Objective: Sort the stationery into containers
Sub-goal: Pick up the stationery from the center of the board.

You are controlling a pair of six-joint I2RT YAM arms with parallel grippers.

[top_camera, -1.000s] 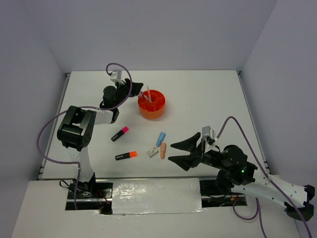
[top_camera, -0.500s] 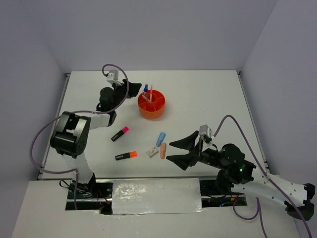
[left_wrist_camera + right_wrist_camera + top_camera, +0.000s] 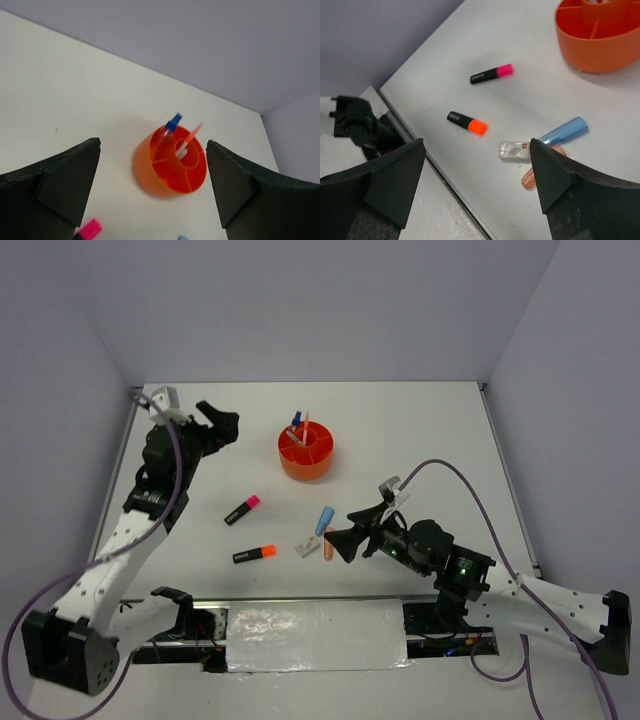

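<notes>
The orange tub (image 3: pixel 305 454) stands at mid-table with a blue-clear marker (image 3: pixel 294 423) and a thin pen (image 3: pixel 304 425) upright in it. On the table lie a pink-capped highlighter (image 3: pixel 242 510), an orange-capped highlighter (image 3: pixel 254 554), a white eraser (image 3: pixel 308 546), a blue marker (image 3: pixel 324 520) and a salmon marker (image 3: pixel 329 545). My left gripper (image 3: pixel 218 425) hangs open and empty to the left of the tub (image 3: pixel 170 162). My right gripper (image 3: pixel 342 530) is open and empty just right of the blue and salmon markers; its view shows the white eraser (image 3: pixel 515 150) and the orange-capped highlighter (image 3: pixel 466 123) between its fingers.
Grey walls close the table at the back and sides. The table's near edge (image 3: pixel 445 175) runs just in front of the orange-capped highlighter, with the arm bases and a taped strip (image 3: pixel 310 635) beyond it.
My left gripper has drawn back from the tub to the left and opened wide. My right gripper has come lower beside the blue and salmon markers and opened further.
</notes>
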